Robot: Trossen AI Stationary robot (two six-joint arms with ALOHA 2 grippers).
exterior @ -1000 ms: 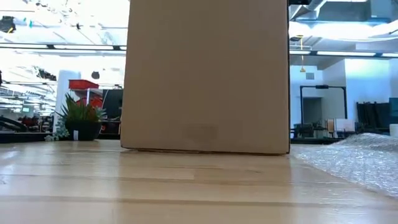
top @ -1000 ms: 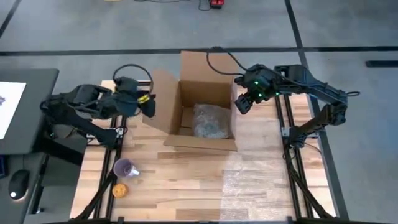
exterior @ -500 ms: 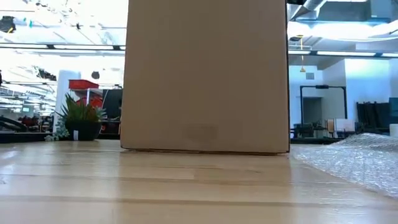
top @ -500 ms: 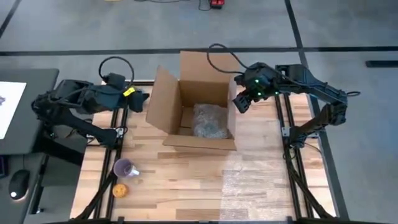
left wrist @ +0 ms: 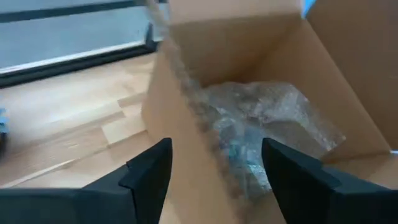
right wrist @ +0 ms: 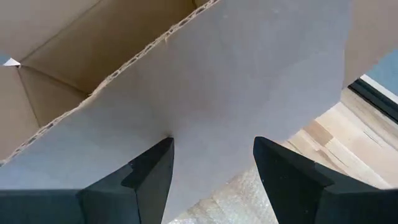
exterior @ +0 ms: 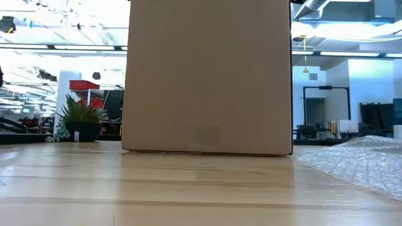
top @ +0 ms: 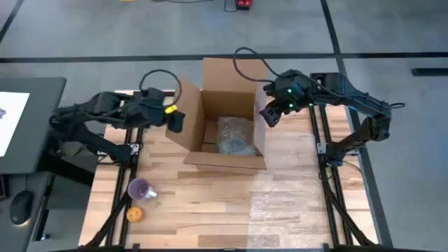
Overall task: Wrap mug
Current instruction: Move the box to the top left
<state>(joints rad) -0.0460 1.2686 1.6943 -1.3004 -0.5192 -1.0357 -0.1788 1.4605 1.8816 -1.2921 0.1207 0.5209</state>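
An open cardboard box (top: 225, 91) stands mid-table and fills the low view (exterior: 207, 75). A bubble-wrapped bundle (top: 238, 136) lies on its floor, also seen in the left wrist view (left wrist: 261, 118). A purple mug (top: 142, 189) lies bare on the table near the left front. My left gripper (top: 175, 122) is open at the box's left flap (top: 185, 105). My right gripper (top: 269, 115) is open at the box's right side, facing a cardboard flap (right wrist: 236, 81). My left gripper (left wrist: 214, 146) comes level from the table's left, and the left flap's free edge (left wrist: 186, 118) runs between its open fingers; I cannot tell whether a finger touches it. My right gripper (right wrist: 211, 146) has the right flap's face straight ahead of its open fingers; I cannot tell whether they touch it.
A sheet of bubble wrap (top: 287, 203) lies flat on the table's right front, seen low at the right (exterior: 364, 160). A small orange object (top: 134, 213) sits near the mug. The box's far flap stands open toward the far edge.
My left gripper drew back toward the table's left edge, then came back to the box's left flap. The flap swung inward while the gripper was away and now stands more upright. The box itself has stayed in place.
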